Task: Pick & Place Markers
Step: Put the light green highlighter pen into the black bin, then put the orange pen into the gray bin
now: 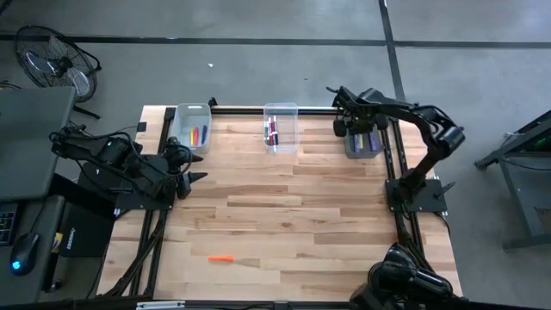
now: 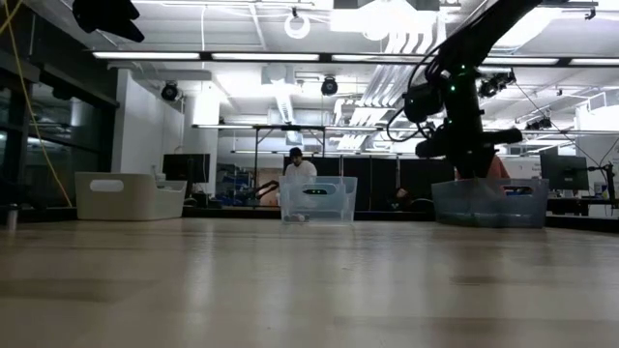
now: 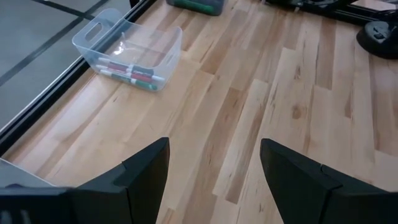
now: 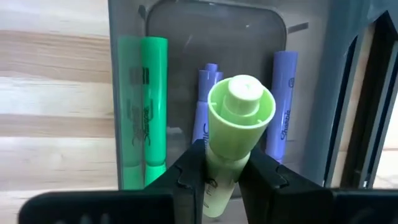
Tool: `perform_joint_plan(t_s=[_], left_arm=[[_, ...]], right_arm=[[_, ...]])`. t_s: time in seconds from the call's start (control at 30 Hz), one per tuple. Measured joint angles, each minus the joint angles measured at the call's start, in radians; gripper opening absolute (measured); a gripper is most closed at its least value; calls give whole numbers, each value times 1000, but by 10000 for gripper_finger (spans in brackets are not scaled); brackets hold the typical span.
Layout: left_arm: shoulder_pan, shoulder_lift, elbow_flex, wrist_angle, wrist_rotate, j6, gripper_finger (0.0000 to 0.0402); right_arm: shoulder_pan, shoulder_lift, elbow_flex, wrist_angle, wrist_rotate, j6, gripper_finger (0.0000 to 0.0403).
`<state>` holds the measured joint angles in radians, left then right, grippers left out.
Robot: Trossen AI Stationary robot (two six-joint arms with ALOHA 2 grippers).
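Light-green marker (image 4: 236,134), green marker (image 4: 152,106), purple markers (image 4: 283,102), orange marker (image 1: 221,257)

I see three plastic bins along the far edge of my wooden table (image 1: 284,198): the left bin (image 1: 191,127) upper left of centre, the middle bin (image 1: 281,126) at top centre, the right bin (image 1: 363,142) upper right. A floor fan (image 1: 50,57) stands top left. A computer mouse (image 1: 26,251) lies lower left. A person (image 2: 298,166) sits far behind.
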<state>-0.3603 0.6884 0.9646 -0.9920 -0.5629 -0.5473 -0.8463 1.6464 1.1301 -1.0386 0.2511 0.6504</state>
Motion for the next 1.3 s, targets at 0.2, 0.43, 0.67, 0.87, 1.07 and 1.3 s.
perform_joint_plan(t_s=[0.2,0.43,0.67,0.87,1.07,1.3], left_arm=[[0,0,0,0,0,-1,248],[0,0,0,0,0,-7,248],[0,0,0,0,-1,-8,248],[0,0,0,0,-1,-9,248],[0,0,0,2,1,-14,248],[0,-13,0,2,5,-25,248]], right_arm=[[-4,23,0,-15,8,-1,70],[-10,36,0,-17,11,2,73],[-10,36,0,-19,11,1,91],[-10,36,0,-19,6,0,93],[-8,29,0,-19,-19,-29,94],[-2,-77,0,-8,13,-85,95]])
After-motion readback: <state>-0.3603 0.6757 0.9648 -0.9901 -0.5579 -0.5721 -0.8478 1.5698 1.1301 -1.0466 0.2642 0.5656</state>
